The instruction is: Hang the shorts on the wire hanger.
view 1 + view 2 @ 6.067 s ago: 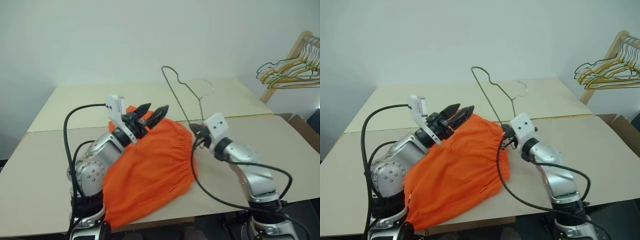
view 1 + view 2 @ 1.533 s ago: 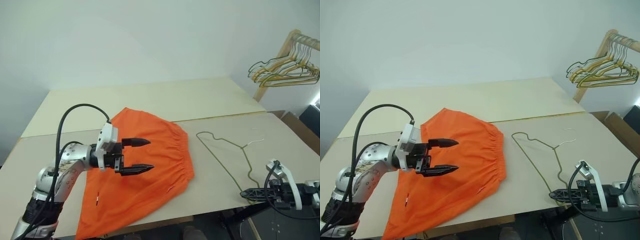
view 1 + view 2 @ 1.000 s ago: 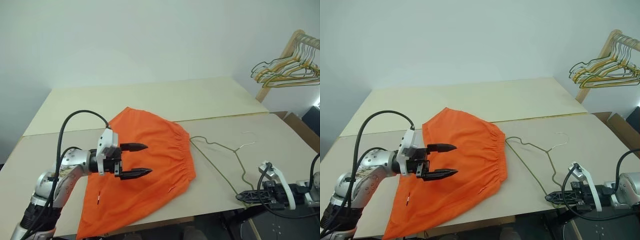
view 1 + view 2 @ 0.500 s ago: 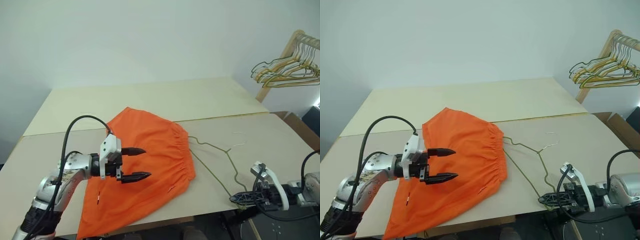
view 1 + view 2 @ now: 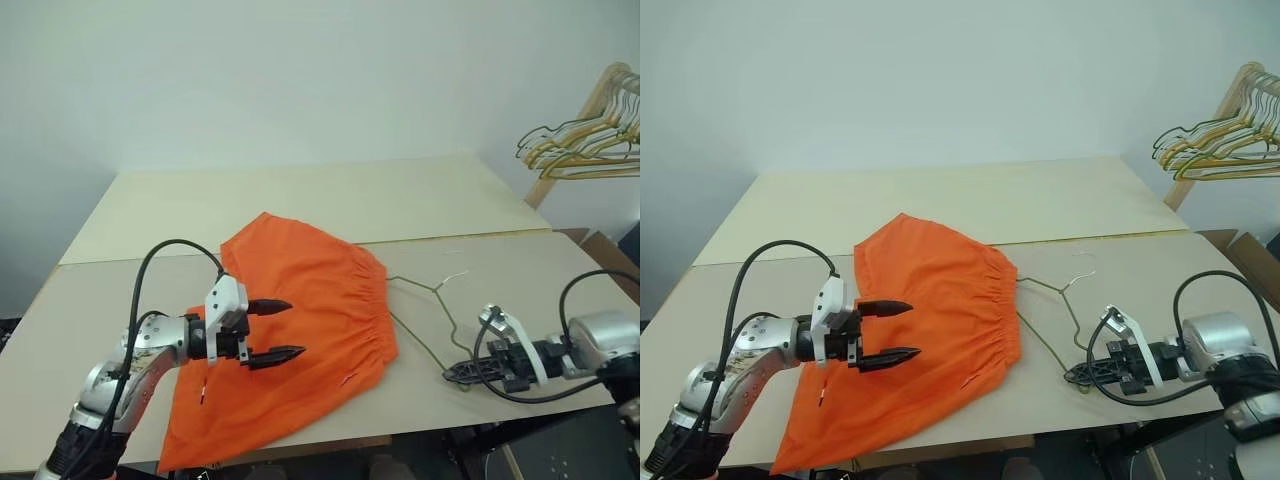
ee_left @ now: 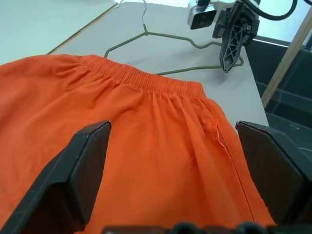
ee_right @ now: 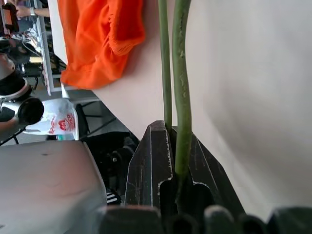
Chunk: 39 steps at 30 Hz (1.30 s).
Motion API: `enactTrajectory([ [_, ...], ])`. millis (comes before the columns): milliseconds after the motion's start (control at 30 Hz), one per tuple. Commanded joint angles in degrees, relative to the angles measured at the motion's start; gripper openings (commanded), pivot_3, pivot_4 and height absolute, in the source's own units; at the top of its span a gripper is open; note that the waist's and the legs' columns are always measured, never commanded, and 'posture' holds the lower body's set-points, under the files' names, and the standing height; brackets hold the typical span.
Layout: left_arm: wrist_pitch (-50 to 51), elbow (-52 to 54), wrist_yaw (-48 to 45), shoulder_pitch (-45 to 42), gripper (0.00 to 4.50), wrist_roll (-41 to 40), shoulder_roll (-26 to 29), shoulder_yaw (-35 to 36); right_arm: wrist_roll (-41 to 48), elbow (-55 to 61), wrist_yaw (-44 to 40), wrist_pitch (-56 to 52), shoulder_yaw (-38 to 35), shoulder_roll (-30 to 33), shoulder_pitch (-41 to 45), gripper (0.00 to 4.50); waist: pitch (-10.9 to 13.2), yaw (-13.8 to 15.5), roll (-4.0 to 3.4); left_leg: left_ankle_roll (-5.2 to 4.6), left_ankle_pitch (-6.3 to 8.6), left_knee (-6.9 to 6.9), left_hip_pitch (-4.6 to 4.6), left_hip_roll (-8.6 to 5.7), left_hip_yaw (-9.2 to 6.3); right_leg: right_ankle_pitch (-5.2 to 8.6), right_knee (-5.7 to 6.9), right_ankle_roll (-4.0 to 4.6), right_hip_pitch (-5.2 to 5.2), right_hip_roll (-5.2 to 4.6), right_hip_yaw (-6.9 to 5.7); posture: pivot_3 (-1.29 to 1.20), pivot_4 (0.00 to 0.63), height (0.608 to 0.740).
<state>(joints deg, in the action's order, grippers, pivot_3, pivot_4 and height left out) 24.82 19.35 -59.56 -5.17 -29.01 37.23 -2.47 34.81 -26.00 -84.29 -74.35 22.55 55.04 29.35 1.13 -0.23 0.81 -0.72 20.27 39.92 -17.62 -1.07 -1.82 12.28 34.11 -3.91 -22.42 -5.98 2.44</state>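
The orange shorts [image 5: 300, 320] lie flat on the table [image 5: 300, 195], waistband toward the right. My left gripper [image 5: 296, 327] hovers open just above their middle, fingers pointing at the waistband [image 6: 146, 80]. The olive wire hanger [image 5: 432, 318] lies flat to the right of the waistband, one end inside it. My right gripper [image 5: 450, 374] is shut on the hanger's near corner at the table's front edge; the wire [image 7: 181, 97] runs between its closed fingers. From the left wrist the right gripper [image 6: 231, 44] shows beyond the hanger [image 6: 161, 39].
A wooden rack with bunched yellow and grey hangers [image 5: 585, 145] stands off the table at the far right. A cardboard box [image 5: 612, 248] sits below it. A seam crosses the table behind the shorts. The front edge runs just under my right gripper.
My right gripper has moved left and in over the table's edge, dragging the hanger's near corner toward the shorts. The left gripper has sunk and stays open.
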Motion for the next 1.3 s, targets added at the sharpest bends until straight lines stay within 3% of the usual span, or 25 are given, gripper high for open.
enactTrajectory([
  [33, -1.43, 1.96, 0.97, 0.24, 4.45, 0.45, -0.35, 0.18, -1.70, -0.94, -5.80, 2.10, 2.70, 0.17, 3.12, 0.00, 0.00, 0.15, 0.00, 0.01, 0.00, 0.00, -0.01, 0.00, -0.01, 0.00, 0.00, 0.00, -0.02, 0.00, 0.00, 0.04, 0.000, 0.740],
  [367, -1.54, 3.57, -0.69, 0.71, 4.45, -2.65, -0.52, 1.06, -3.29, -13.65, -6.07, -0.51, 1.42, -6.95, 11.11, 0.00, -0.01, 0.71, -0.01, 0.15, -0.09, -0.02, -0.04, 0.00, -0.05, -0.05, 0.04, 0.05, -0.06, 0.00, -0.06, 0.05, 0.000, 0.740],
  [633, -2.13, 3.16, -1.61, 0.45, 4.45, -1.97, 0.03, 0.29, 1.81, -5.83, -8.21, -2.22, 3.13, -6.40, 8.04, 0.00, -0.04, 0.89, -0.04, 0.20, -0.12, 0.00, -0.38, -0.02, -0.12, -0.07, 0.08, 0.05, -0.43, -0.01, -0.08, 0.04, 0.000, 0.740],
  [1033, -2.99, 2.37, -1.66, -0.30, 4.45, 0.07, -0.84, -1.57, -4.61, -24.81, 1.41, 1.70, -5.18, -17.51, 16.42, 0.00, -0.08, -0.12, -0.05, 0.46, -0.27, 0.04, -0.64, -0.03, -0.02, -0.21, 0.10, 0.08, -0.71, 0.00, -0.05, 0.05, 0.000, 0.740],
  [1167, -3.02, 2.90, -1.43, 0.43, 4.45, -0.08, -0.93, -1.33, -4.97, -23.70, 3.63, 4.11, -9.59, -17.89, 15.94, 0.00, -0.08, -0.11, -0.05, 0.79, -0.46, 0.04, -0.68, -0.04, -0.02, -0.22, 0.10, 0.06, -0.71, -0.02, -0.05, 0.05, 0.000, 0.740],
  [1300, -3.02, 3.16, -1.29, 0.72, 4.45, -0.31, -0.69, -1.11, -7.73, -14.23, 9.85, 9.38, -11.35, -17.60, 12.65, 0.00, -0.08, -0.11, -0.06, 0.80, -0.46, 0.03, -0.68, -0.03, -0.05, -0.23, 0.16, 0.06, -0.74, -0.02, -0.05, 0.05, 0.000, 0.740],
])
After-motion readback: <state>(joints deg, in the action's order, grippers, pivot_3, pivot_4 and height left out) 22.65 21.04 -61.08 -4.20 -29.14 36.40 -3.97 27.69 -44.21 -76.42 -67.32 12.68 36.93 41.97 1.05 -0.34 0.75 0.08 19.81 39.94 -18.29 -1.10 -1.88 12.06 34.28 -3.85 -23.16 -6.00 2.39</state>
